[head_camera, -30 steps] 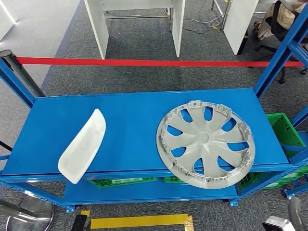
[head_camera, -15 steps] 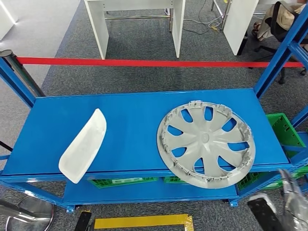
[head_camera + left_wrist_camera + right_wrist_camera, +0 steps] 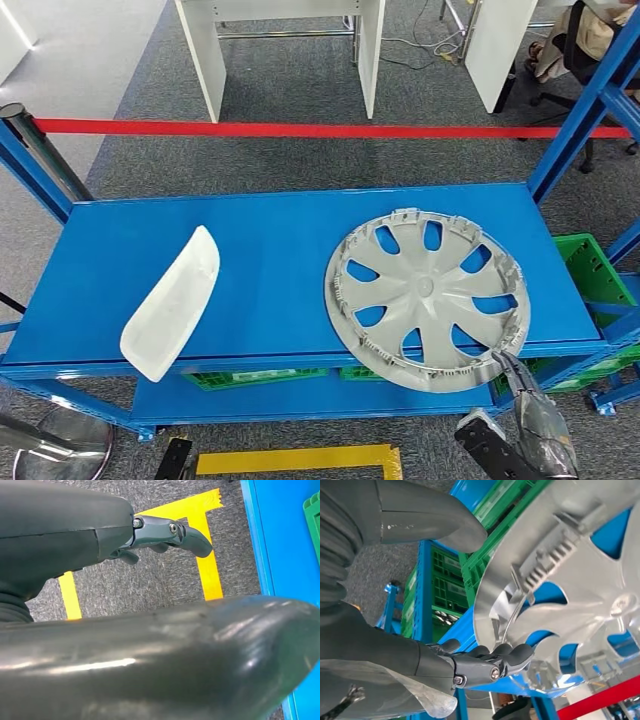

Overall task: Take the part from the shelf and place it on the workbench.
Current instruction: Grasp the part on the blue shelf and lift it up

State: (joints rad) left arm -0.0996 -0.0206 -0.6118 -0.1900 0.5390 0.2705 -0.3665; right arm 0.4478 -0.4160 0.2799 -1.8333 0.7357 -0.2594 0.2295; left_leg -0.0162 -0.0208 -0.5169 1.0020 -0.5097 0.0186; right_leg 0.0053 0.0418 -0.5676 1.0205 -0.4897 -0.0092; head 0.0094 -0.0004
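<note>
- Head view: grey carpet with a red barrier tape stretched behind a blue shelf. On the shelf's top deck the silver wheel cover lies flat toward the right end, its near rim overhanging the shelf's front edge. A white curved panel lies toward the left end, also poking over the front edge, well apart from the wheel cover. Green crates sit lower on the shelf.
- The right hand rises just below and in front of the wheel cover's near-right rim, fingertips pointing up at it. It is plainly the nearer hand.
- Left wrist view: the left hand hangs over carpet and yellow floor tape beside the shelf's foot, fingers loosely extended, holding nothing.
- Right wrist view: the right hand's fingers lie under the wheel cover's overhanging rim, thumb apart on the other side. The hand is spread wide and grips nothing. Whether the fingertips touch the rim I cannot tell.
- The coming move likely turns on closing over that rim.
</note>
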